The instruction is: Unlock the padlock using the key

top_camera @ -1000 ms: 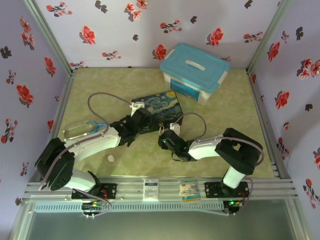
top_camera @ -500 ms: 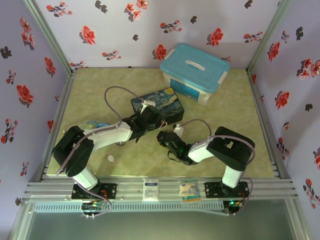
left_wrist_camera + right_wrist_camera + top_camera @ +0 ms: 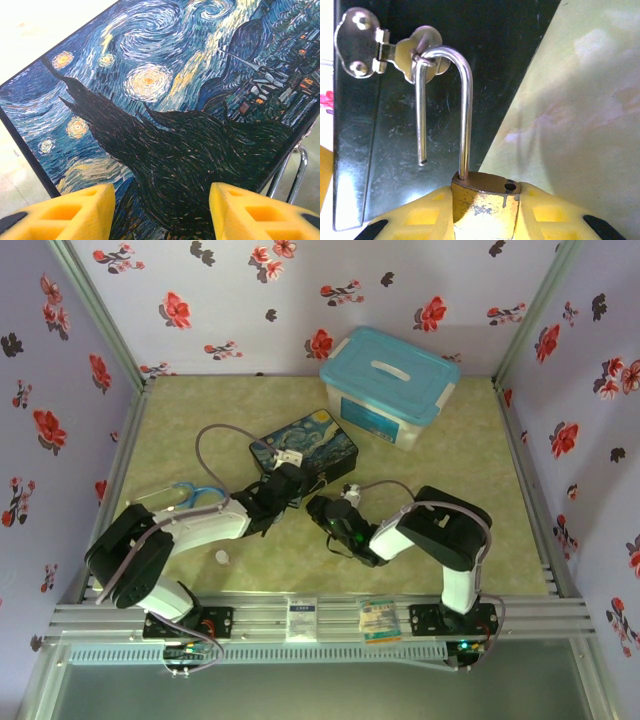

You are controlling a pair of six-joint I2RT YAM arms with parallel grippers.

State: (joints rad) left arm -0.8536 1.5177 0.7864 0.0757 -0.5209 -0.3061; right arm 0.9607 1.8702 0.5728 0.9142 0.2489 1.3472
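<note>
Flowered walls (image 3: 200,300) close in a pale green table surface (image 3: 180,410) on three sides. Near the middle of this surface lies the painted box (image 3: 320,440) with a swirling night-sky picture on its lid. A plastic container with a blue lid (image 3: 390,385) stands by the far wall, right of the middle. A stethoscope (image 3: 185,495) lies close to the left edge, and a small white disc (image 3: 222,557) lies toward the near edge, left of the middle.

The left gripper (image 3: 162,210) hovers over the lid of the painted box. Its yellow fingers (image 3: 75,210) stand apart and nothing is between them, so it is released.

The right gripper (image 3: 485,212) is at the near side of the box, and it is clenched on the padlock (image 3: 482,200); the brass body sits tight between the two yellow fingers. The silver shackle (image 3: 465,100) rises from the body and bends over through the small ring of the metal hasp (image 3: 357,42) on the dark side wall of the box. One leg of the shackle sits in the body. The other leg hangs free beside it, with its end well clear of the body, and the hole for it on top of the body is bare, so the padlock is open but hooked in the hasp
</note>
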